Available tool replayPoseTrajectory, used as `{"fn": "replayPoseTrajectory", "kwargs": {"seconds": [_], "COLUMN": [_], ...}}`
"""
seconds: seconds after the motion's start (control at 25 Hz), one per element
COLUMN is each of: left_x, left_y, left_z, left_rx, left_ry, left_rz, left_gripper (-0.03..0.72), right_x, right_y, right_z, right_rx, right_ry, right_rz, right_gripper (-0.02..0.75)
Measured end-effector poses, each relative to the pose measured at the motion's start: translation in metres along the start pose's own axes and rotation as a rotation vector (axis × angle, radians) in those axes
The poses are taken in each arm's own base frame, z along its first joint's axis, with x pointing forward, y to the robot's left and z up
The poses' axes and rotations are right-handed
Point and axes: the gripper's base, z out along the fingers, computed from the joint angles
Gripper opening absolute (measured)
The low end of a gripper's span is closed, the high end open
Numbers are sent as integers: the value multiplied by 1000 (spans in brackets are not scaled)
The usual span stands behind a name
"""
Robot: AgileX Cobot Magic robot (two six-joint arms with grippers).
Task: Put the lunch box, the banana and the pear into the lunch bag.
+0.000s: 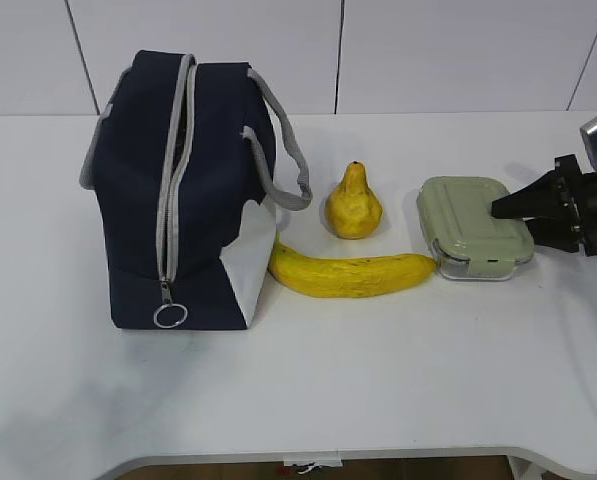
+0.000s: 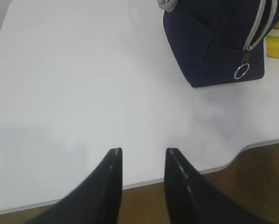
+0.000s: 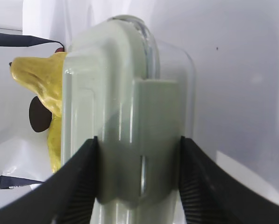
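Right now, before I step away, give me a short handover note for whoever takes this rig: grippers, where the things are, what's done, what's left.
Left gripper: open, empty, hovering over bare table near the front edge, clear of the lunch bag.
Right gripper: fingers on both sides of the lunch box, pressed against its lid end; box on the table.
Lunch bag stands upright at left, zipper open along the top.
Pear stands just right of the bag; banana lies in front of it, between bag and box.
Done: nothing is in the bag.
Left: lunch box, banana and pear all go in.

Matt navy cloth lunch bag [image 1: 138, 200] (metal ring pull [image 1: 170, 316]), glossy green-lidded clear lunch box [image 3: 130, 116], ribbed black fingers [image 3: 202, 186].
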Motion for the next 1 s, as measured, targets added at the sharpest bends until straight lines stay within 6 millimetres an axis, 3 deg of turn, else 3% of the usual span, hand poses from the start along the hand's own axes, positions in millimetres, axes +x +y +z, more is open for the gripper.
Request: {"fn": "replayPoseTrajectory", "kwargs": {"seconds": [0.64,1.0], "left_x": [0,0], "left_y": [0,0], "left_z": [0,0], "left_rx": [0,0], "left_ry": [0,0], "left_rz": [0,0], "left_gripper": [239,239], "right_x": [0,0], "right_y": [1,21], "right_z": [-1,-18], "right_rx": [3,106], "right_ry": [5,45], "right_rz": [137,80], "right_gripper": [377,377]}}
